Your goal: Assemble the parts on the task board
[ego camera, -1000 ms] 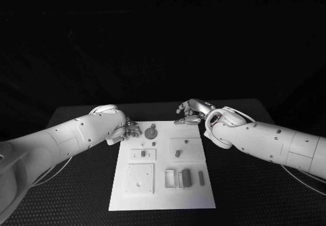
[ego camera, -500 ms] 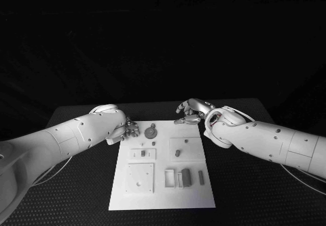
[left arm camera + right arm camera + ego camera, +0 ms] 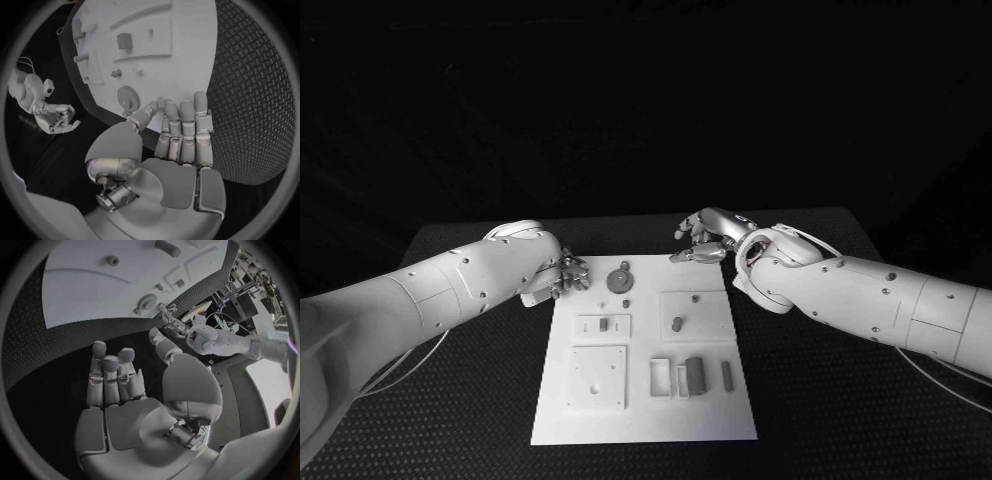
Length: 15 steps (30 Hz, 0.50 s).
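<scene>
Left hand (image 3: 567, 277), fingers apart, holds nothing beside the task board's (image 3: 646, 420) far left corner. Right hand (image 3: 705, 240), likewise empty, hovers off its far right corner. One round part (image 3: 620, 279) lies nearest the left hand.

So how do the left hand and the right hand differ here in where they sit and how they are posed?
The left hand sits at the task board's far left corner, beside the round part; the right hand sits beyond the board's far right corner, farther from that part. In the wrist views the left hand's fingers reach over the board's edge, while the right hand's fingers show against the dark beyond the table's edge. Both hold nothing, fingers partly curled.
</scene>
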Motion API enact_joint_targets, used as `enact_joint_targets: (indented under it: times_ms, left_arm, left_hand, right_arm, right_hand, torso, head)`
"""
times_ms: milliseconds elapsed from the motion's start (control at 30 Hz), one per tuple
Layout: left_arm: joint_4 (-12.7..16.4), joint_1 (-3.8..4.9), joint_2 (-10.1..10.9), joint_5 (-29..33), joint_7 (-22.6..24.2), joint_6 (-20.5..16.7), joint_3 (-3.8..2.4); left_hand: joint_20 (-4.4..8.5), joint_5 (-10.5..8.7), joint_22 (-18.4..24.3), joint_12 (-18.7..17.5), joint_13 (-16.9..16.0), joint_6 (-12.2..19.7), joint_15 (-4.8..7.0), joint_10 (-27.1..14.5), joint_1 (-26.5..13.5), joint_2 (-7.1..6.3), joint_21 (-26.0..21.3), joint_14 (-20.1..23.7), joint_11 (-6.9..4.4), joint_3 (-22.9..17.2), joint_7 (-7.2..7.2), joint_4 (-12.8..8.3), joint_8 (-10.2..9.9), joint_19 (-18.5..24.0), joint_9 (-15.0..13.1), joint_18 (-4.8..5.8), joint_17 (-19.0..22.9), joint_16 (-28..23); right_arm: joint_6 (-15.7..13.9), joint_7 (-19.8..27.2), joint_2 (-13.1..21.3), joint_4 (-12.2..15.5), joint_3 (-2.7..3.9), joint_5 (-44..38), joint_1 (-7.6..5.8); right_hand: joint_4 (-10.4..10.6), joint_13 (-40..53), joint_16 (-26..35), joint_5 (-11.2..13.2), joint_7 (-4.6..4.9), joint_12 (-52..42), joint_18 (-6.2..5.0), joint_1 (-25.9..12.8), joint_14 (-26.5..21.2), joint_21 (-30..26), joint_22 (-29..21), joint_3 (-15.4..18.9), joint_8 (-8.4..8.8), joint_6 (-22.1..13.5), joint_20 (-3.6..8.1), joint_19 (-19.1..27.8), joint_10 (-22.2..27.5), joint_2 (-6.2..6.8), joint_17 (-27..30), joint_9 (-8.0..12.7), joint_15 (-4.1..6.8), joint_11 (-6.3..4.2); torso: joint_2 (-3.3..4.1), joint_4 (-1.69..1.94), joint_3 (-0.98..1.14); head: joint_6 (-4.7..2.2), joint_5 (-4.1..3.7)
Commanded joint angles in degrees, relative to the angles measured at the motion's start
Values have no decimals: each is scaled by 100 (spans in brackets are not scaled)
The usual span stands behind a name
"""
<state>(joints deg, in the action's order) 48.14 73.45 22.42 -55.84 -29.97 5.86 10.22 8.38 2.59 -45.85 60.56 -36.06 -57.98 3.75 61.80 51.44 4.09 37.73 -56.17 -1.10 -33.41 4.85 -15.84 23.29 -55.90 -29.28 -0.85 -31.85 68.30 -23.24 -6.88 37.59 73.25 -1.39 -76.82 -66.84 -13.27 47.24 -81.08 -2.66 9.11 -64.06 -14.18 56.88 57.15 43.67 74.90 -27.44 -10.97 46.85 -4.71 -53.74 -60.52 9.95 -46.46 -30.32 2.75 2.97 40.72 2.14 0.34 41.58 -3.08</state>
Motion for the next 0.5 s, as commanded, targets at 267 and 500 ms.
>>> enact_joint_targets:
  times_ms: [267, 500]
  left_arm:
    - [224, 3, 185, 435, 50, 7, -14]
    - [815, 55, 581, 544, -9, -189, -40]
  left_hand:
    - [82, 19, -38, 31, 11, -58, -13, 36, 84, 33, -8, 6, -61, -79, -33, -10, 113, 4, -44, 34, 12, 38]
    - [85, 19, -54, 36, 14, -77, -10, 58, 86, 36, 0, -11, -74, -92, -46, -23, 144, -7, -60, 29, 14, 48]
  right_arm:
    - [51, 36, 20, 8, 3, -8, 3]
    - [90, 23, 67, 6, 3, 1, 3]
  right_hand:
    - [11, -8, -18, -16, 36, -28, -82, -11, 2, 1, 84, 32, -21, -6, -19, 9, -8, -57, 9, 8, 39, -4]
    - [12, -9, -18, -16, 36, -28, -82, -13, 2, 0, 84, 32, -22, -6, -19, 9, -7, -57, 10, 8, 39, -4]
  torso:
    - [-9, 8, -2]
    - [-19, 21, -4]
  head:
    - [-9, 40]
    - [-3, 46]
